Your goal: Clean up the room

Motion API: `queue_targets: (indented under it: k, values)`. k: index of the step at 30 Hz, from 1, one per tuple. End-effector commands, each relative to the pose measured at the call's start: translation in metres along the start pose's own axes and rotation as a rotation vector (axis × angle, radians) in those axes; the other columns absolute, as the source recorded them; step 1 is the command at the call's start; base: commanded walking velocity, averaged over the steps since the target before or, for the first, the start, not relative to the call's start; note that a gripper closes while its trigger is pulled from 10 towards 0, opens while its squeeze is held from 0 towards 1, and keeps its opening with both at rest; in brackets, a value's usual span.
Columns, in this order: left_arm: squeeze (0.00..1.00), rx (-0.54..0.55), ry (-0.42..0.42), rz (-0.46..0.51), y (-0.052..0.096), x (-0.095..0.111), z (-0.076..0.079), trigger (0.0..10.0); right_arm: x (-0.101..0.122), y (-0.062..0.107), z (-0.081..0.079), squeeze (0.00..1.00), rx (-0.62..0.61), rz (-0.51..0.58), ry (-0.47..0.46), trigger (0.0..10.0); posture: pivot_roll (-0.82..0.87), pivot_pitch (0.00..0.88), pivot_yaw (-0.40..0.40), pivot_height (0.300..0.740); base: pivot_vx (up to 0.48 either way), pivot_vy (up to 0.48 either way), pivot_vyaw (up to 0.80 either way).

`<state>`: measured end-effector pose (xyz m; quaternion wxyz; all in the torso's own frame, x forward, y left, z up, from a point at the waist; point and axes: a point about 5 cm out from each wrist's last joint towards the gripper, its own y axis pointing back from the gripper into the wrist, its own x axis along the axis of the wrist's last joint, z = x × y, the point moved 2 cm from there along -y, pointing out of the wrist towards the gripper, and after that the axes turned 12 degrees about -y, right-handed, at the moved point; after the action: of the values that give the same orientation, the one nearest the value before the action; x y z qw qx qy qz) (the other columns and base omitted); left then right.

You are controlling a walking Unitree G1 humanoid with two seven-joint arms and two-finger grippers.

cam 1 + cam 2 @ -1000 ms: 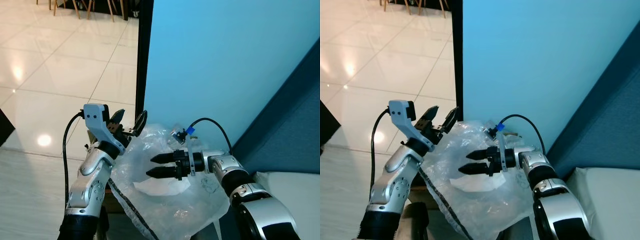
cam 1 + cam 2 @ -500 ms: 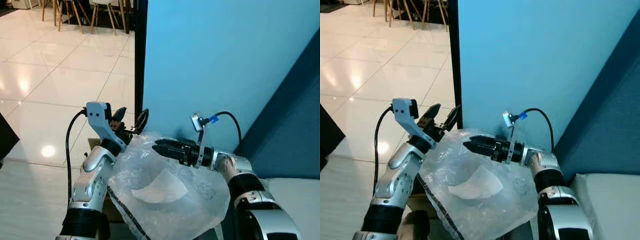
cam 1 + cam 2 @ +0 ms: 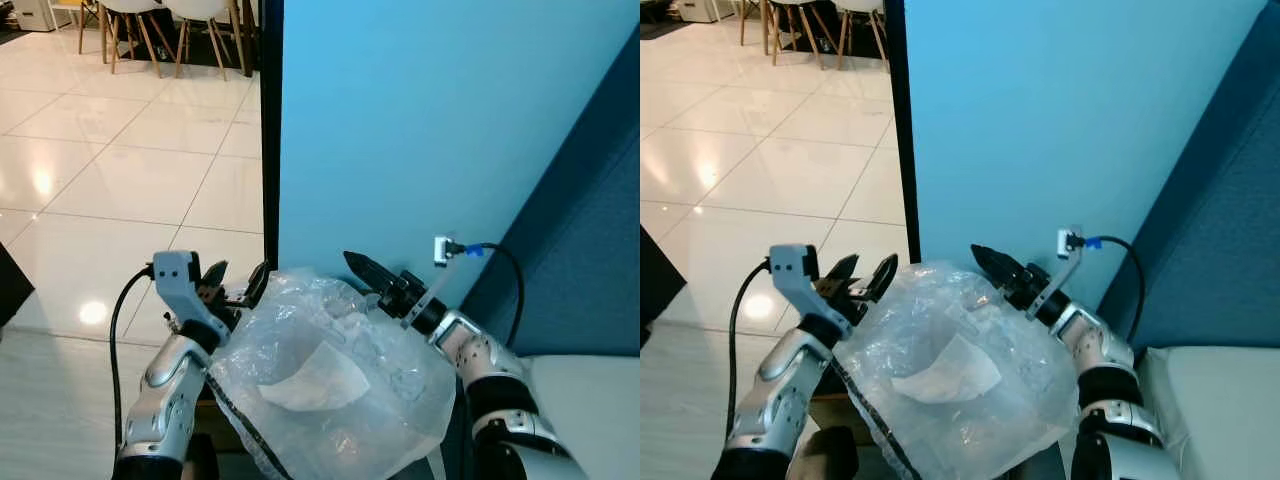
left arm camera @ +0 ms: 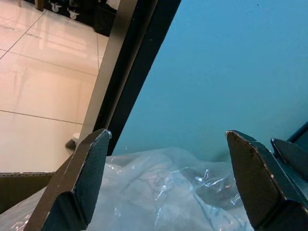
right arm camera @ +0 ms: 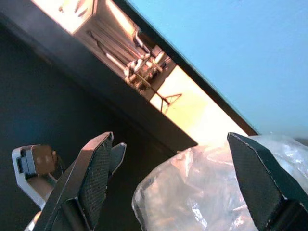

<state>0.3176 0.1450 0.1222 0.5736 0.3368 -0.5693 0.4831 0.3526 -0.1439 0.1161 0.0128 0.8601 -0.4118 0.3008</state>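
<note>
Robot at a clear plastic bag (image 3: 330,385) set between its two arms, in front of a blue wall (image 3: 430,130). The left gripper (image 3: 236,288) is spread, fingers apart, with the near rim of the bag just ahead of and between its fingertips; no film is pinched. The right gripper (image 3: 992,264) hovers over the far rim, its fingers apart in the right wrist view, with crumpled film lying between and below them; it too holds nothing. A white crumpled sheet (image 3: 315,378), probably paper or tissue, lies inside the bag, below and between both grippers.

Step in hand, as judged: handling the rubbish bag, with one piece of waste already inside. The next move calls for each gripper to close on its own side of the rim, so that the mouth is held wide or gathered for carrying; thin film slips and folds, so a firm pinch on a doubled edge is needed.

Hard to make out: the bag's mouth cannot be traced among the creases, and its lower part is cut off at the frame edge. A brown cardboard edge (image 4: 21,185) shows beneath the bag near the left gripper; what it belongs to is unclear.
</note>
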Motion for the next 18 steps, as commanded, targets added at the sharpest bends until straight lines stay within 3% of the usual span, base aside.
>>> queue_targets:
  k: [1,4,18]
  values:
    - [0.0,-0.007,-0.021,-0.003,0.001,-0.001,0.0,10.0,0.006,0.003,0.0,0.0,-0.004,0.056,-0.015,10.0,0.0,0.0,-0.08,0.536,0.0,0.0,0.0]
    - [0.0,-0.015,-0.032,0.014,-0.005,0.004,0.0,10.0,0.0,0.008,0.008,0.0,-0.062,0.091,-0.015,10.0,0.0,0.0,-0.062,0.551,0.0,0.0,0.0]
    - [0.0,-0.035,-0.04,0.025,-0.021,0.008,0.006,10.0,-0.018,0.008,0.008,0.0,-0.052,0.075,-0.004,10.0,-0.01,0.0,-0.027,0.61,0.0,0.0,0.0]
